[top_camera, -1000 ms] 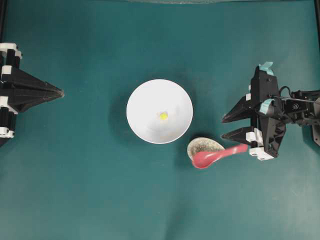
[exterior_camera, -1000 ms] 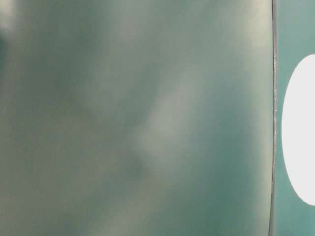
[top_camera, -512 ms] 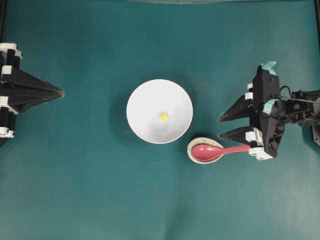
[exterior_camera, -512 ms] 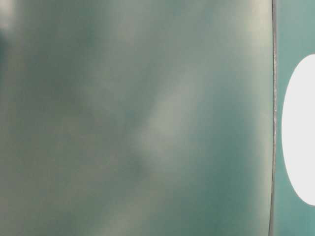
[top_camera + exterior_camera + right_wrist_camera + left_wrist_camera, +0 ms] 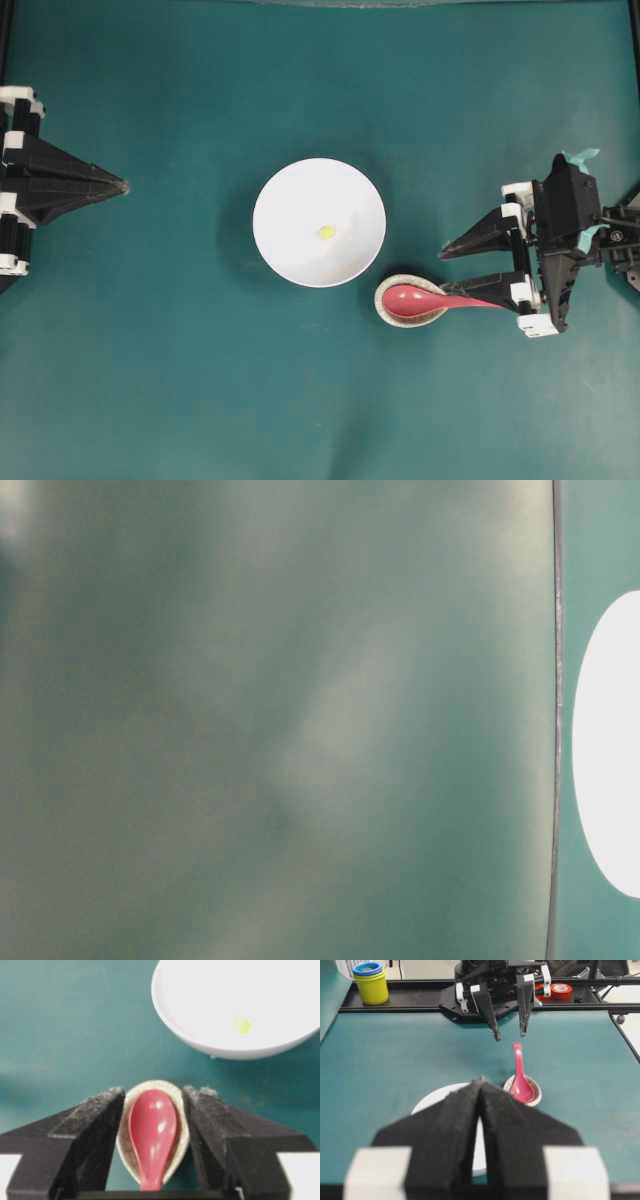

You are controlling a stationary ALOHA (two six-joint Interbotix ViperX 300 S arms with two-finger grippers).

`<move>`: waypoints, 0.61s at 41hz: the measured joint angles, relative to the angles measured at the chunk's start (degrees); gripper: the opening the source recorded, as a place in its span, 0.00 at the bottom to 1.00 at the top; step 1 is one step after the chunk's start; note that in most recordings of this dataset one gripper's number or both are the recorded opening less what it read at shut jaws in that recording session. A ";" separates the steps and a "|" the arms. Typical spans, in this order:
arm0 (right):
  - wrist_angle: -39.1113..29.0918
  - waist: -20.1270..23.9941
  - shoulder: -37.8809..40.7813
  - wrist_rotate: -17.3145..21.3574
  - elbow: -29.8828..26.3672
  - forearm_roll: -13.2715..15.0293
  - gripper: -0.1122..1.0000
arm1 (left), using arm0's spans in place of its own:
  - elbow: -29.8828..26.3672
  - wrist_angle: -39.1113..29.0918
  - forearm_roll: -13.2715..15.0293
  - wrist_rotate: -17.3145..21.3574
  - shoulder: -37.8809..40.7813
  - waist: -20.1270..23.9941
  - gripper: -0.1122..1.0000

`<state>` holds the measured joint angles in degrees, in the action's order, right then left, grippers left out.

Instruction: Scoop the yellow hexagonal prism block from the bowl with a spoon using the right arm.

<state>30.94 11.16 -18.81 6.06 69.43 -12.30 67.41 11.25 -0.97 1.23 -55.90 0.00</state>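
My right gripper (image 5: 468, 264) has turned a little since a second ago, fingers (image 5: 90, 1125) wide apart, straddling the red-pink spoon (image 5: 430, 299) without touching it. The spoon scoop now sits in the small speckled dish (image 5: 392, 311); earlier the scoop hung off the dish's lower edge at a tilt, and the handle now lies nearly level, pointing at my lower right finger. The yellow hexagonal prism block (image 5: 326, 232) is in the middle of the white bowl (image 5: 290, 190), same place as before. The bowl is unmoved on the green bench (image 5: 180, 380), just up-left of the dish. My left gripper (image 5: 120, 186) is unmoved at the left edge, fingers (image 5: 450, 1125) pressed together on nothing. Table-level view is blurred.
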 measured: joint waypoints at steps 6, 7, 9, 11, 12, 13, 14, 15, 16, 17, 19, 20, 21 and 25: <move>6.68 1.85 4.04 0.09 1.93 -1.93 0.59 | 0.09 0.00 0.09 -0.09 0.00 0.00 0.09; 8.35 2.29 4.92 0.00 2.37 -2.37 0.59 | 0.09 0.00 0.09 0.00 0.00 0.00 0.09; 10.63 2.90 6.33 0.00 2.99 -2.99 0.59 | 0.09 -0.09 0.00 0.00 0.00 0.00 0.09; 13.89 3.96 7.82 0.09 3.60 -4.04 0.59 | 0.09 0.00 0.00 0.00 0.00 0.00 0.09; 15.64 4.48 8.70 0.00 4.04 -4.66 0.59 | 0.09 0.00 0.00 0.00 0.00 0.00 0.09; 16.96 4.92 9.40 0.00 4.31 -5.19 0.59 | 0.09 -0.09 0.00 0.00 0.00 0.00 0.09; 18.72 5.62 10.28 0.00 4.57 -5.80 0.59 | 0.09 -0.09 0.09 0.00 0.00 0.00 0.09; 20.04 6.15 10.90 0.00 4.75 -6.33 0.59 | 0.09 -0.09 0.00 0.00 0.00 0.00 0.09; 21.62 6.77 11.69 0.09 4.92 -6.86 0.59 | 0.18 0.00 0.00 0.00 0.00 0.00 0.09; 22.68 7.29 12.39 0.00 5.10 -7.29 0.59 | 0.18 -0.09 0.00 0.00 0.00 0.00 0.09; 25.31 8.44 13.80 0.09 5.36 -8.35 0.59 | 0.26 -0.09 0.00 0.00 0.00 0.00 0.09; 26.28 8.96 14.50 0.09 5.36 -8.79 0.59 | 0.26 -0.09 0.00 0.00 0.00 0.00 0.09; 27.33 9.67 15.29 0.00 5.45 -9.23 0.59 | 0.26 -0.09 0.00 0.00 0.00 0.00 0.09; 30.41 11.34 18.11 0.00 5.54 -10.99 0.59 | 0.35 -0.09 0.00 0.00 0.00 0.00 0.09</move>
<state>61.35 22.50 -0.70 6.06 74.97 -23.29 67.76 11.16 -0.97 1.23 -55.90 0.00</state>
